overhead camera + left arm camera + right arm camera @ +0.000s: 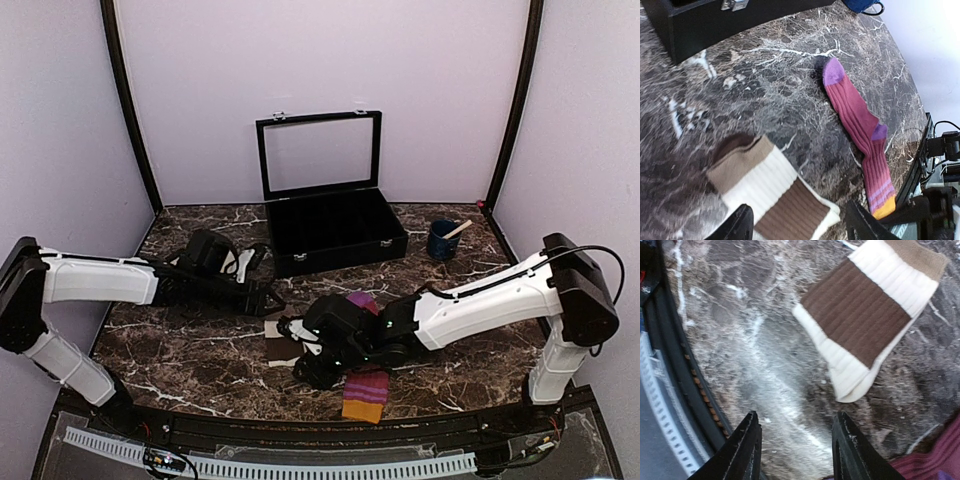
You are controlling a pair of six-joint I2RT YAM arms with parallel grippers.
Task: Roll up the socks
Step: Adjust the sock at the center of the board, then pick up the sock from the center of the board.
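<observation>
The cream sock with brown bands (771,194) lies folded and flat on the marble table, with the fingertips of my left gripper (800,231) standing open on either side of its near end. The same cream sock (871,314) sits beyond and to the right of my right gripper (797,455), which is open over bare marble with nothing in it. The magenta-purple sock (860,125) lies stretched out flat, its orange cuff (362,410) near the table's front edge. From above, my left gripper (274,300) and right gripper (303,362) flank the cream sock (281,342).
A black case (335,238) with its glass lid raised stands at the back centre. A blue cup (443,241) holding a wooden stick is to its right. The table's black front rail (670,365) runs close to the right gripper.
</observation>
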